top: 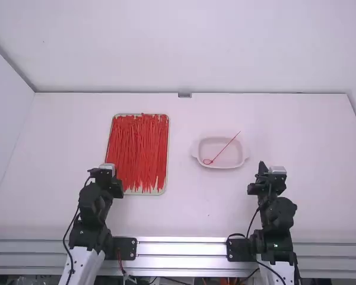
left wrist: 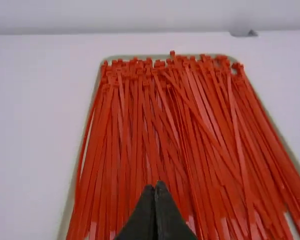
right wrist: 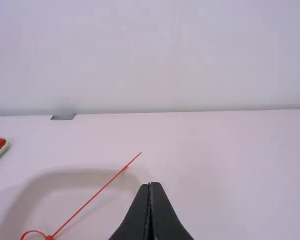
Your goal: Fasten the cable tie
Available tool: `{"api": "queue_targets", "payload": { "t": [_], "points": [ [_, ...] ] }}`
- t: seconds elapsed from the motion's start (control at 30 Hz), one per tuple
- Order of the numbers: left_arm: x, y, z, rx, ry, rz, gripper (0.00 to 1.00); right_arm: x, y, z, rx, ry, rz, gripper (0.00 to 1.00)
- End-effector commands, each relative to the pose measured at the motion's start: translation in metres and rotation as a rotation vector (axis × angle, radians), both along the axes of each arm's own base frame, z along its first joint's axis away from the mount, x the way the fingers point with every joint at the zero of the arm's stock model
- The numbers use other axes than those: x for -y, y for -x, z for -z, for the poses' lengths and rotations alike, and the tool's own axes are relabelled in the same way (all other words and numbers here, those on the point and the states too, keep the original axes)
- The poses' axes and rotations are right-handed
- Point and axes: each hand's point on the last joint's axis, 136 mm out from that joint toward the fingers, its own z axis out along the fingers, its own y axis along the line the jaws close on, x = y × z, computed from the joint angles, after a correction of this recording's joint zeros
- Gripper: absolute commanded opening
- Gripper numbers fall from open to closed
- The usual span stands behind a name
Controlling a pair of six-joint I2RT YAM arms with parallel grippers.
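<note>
In the dish (top: 196, 149): one cable tie (top: 224, 146), already looped. Left of the dish, over the loose ties (left wrist: 180, 130): left gripper (left wrist: 155, 189), fingers together, empty. Just short of the dish: right gripper (right wrist: 150, 186), likewise closed. Risks snagging several ties from so dense a pile.

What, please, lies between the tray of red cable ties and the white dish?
Nothing: in the high view, only bare table separates the tray and the dish.

White table (top: 59, 148), bearing:
- one beige rectangular tray (top: 168, 178), left of centre;
- one white two-handled dish (top: 231, 157), just right of centre, apart from the tray;
- one small grey fitting (top: 184, 94) at the far edge.
</note>
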Motion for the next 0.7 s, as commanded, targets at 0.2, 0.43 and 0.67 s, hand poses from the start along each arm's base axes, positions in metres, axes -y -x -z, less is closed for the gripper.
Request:
{"api": "queue_targets", "payload": {
  "t": [0.2,0.43,0.67],
  "points": [
    [-0.002,0.000,-0.019,0.096,-0.001,-0.009,0.00,0.000,0.000,0.005,-0.009,-0.004,0.000,0.00],
    [-0.002,0.001,-0.039,0.180,-0.001,-0.009,0.00,0.000,0.000,0.005,-0.009,-0.004,0.000,0.00],
    [-0.002,0.003,-0.052,0.238,-0.001,-0.009,0.00,0.000,0.000,0.005,-0.009,-0.004,0.000,0.00]
  ]
}}
